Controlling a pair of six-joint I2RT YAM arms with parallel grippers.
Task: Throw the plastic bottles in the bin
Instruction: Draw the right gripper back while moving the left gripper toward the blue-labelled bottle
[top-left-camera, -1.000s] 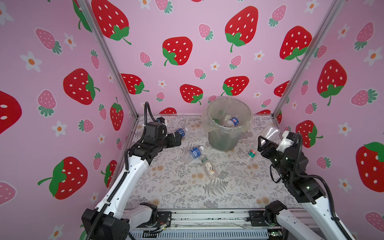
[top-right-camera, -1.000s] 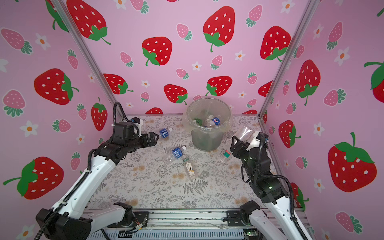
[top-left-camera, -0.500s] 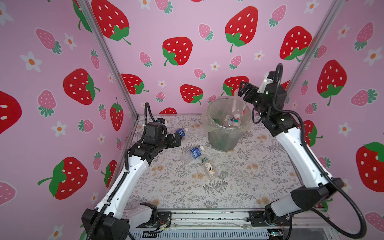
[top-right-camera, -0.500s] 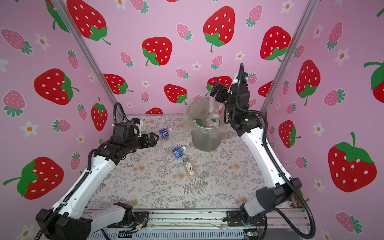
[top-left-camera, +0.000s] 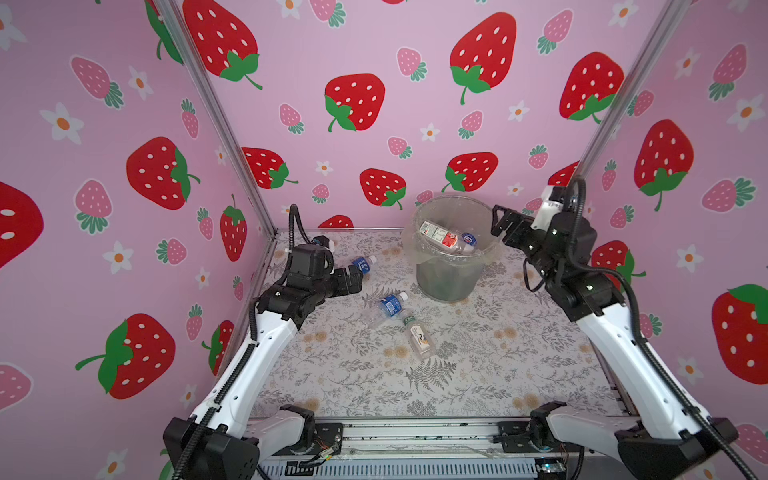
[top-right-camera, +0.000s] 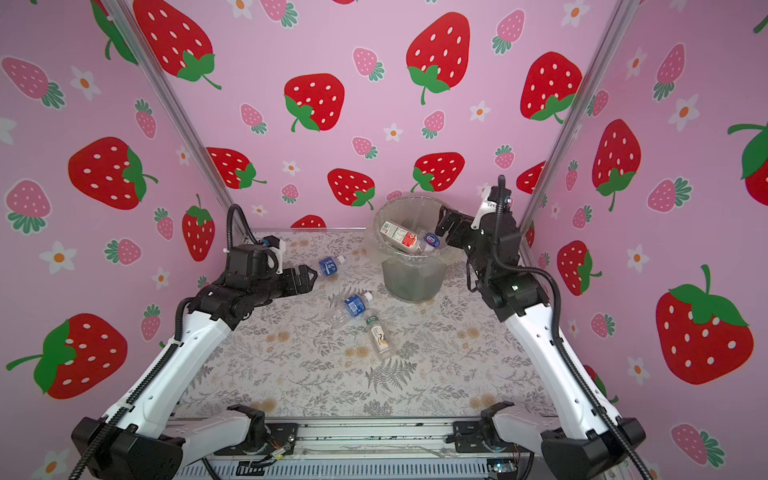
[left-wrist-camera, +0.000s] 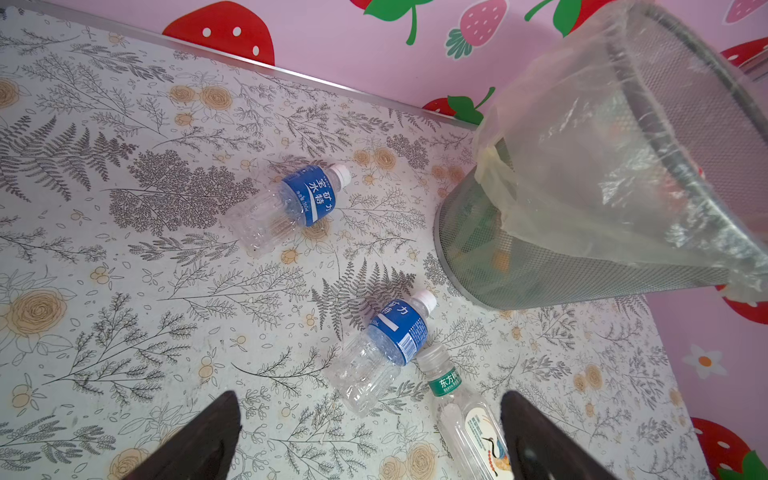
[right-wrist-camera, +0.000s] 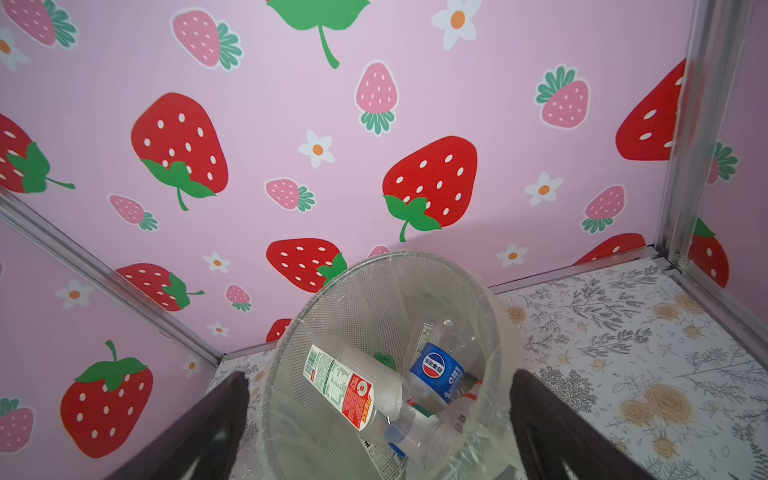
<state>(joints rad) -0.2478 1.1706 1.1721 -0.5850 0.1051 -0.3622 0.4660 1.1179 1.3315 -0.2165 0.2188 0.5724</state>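
Observation:
The grey mesh bin (top-left-camera: 449, 282) (top-right-camera: 411, 282) with its clear bag stands at the back. A red-and-white labelled bottle (top-left-camera: 438, 237) (right-wrist-camera: 345, 390) and a blue-labelled one (right-wrist-camera: 438, 374) lie on top inside it. My right gripper (top-left-camera: 500, 226) (right-wrist-camera: 380, 382) hangs open and empty at the bin's right rim. Three bottles lie on the table: a blue-labelled one (top-left-camera: 362, 263) (left-wrist-camera: 291, 203) just beyond my open left gripper (top-left-camera: 353, 277) (left-wrist-camera: 370, 411), another blue-labelled one (top-left-camera: 386, 307) (left-wrist-camera: 382, 349), and a green-banded one (top-left-camera: 417, 336) (left-wrist-camera: 469, 419).
Pink strawberry walls with metal corner posts (top-left-camera: 216, 116) close in the back and both sides. The floral table (top-left-camera: 519, 357) stretches in front of the bin. The arm bases sit on the rail (top-left-camera: 415, 436) at the front edge.
The right arm swung with a clear bottle from the front right up over the bin, opened, then dropped lower beside the rim. The left arm has not moved.

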